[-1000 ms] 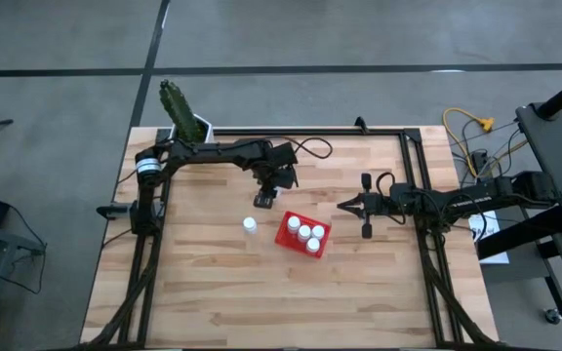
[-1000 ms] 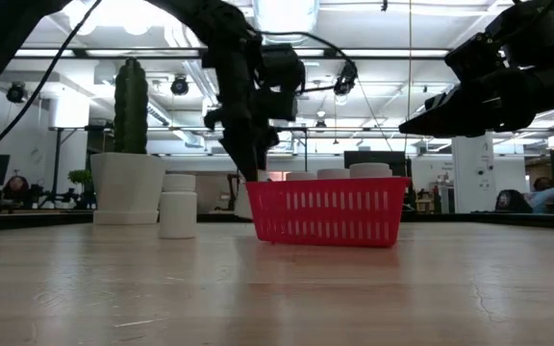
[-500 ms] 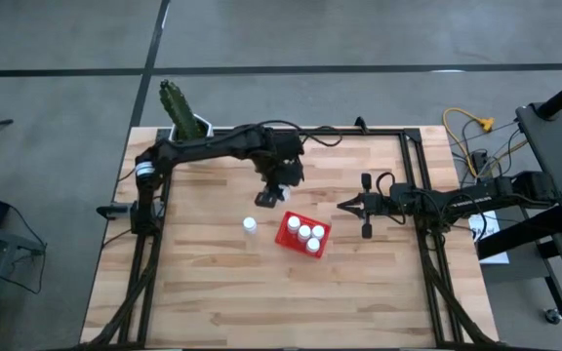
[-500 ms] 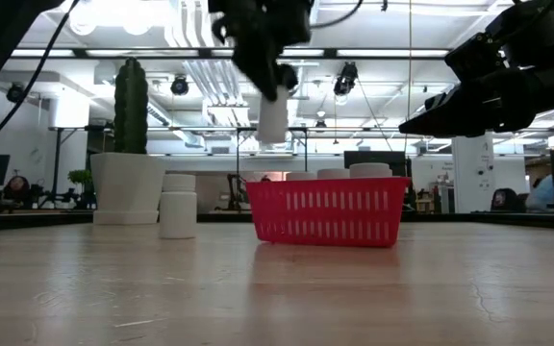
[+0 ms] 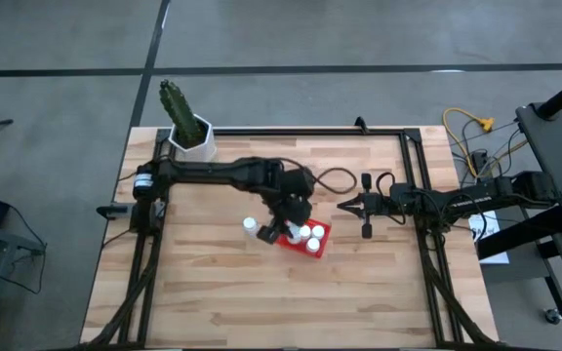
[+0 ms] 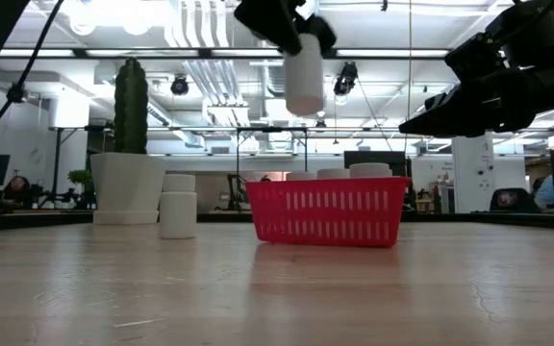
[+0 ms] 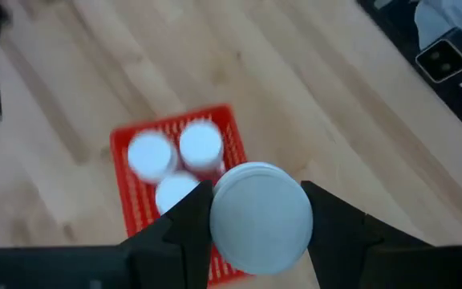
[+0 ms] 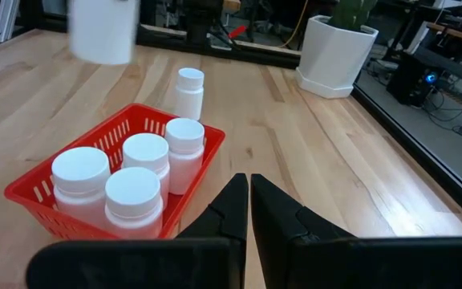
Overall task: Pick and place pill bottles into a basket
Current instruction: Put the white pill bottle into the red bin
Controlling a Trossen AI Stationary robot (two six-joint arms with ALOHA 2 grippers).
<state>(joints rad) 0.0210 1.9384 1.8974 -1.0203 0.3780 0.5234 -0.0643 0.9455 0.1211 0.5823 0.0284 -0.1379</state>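
Cactus pot [image 5: 191, 134] at the upper left of the overhead frame marks the desk's [image 5: 213, 292] far corner; it plays no part in the task. Right of it, near frame centre, one pill bottle [image 5: 250, 225] stands alone on the wood, just beside the red basket [image 5: 318, 241]. The left claw [image 5: 279, 232] hangs above the basket's near edge, clamped on a white pill bottle [image 6: 304, 79] that the low view shows held high over the basket, clear of its rim. Four bottles [image 8: 135, 183] already stand inside, grouped toward one end, as the right wrist view shows. Farther right, the right claw [image 5: 345, 206] waits over the desk, its fingers together and empty, well apart from the basket.

Step in hand, as judged: carrying a bottle to its placement. The next move calls for centring the bottle over the unfilled part of the basket, lowering it upright between the walls and the seated bottles, then parting the fingers.
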